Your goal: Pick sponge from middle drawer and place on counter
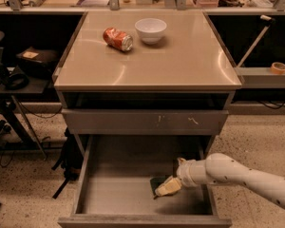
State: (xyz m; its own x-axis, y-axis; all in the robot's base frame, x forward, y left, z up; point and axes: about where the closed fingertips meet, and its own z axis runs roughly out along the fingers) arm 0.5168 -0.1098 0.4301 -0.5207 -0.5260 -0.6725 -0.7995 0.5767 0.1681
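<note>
The middle drawer (pixel 118 201) is pulled open at the bottom of the camera view, its grey floor mostly bare. The dark green sponge (pixel 156 184) lies on the drawer floor toward the right side. My gripper (pixel 167 186) reaches in from the right on a white arm, low inside the drawer, with its pale fingertips (pixel 168 185) right at the sponge and overlapping its right part. The beige counter (pixel 180 61) is above, with free surface at its front and right.
A red can (pixel 117 38) lies on its side and a white bowl (pixel 150 30) stands at the counter's back. A closed drawer front with pale scratches (pixel 145 121) is above the open drawer. A cluttered shelf runs behind. A tape roll (pixel 278 68) sits at right.
</note>
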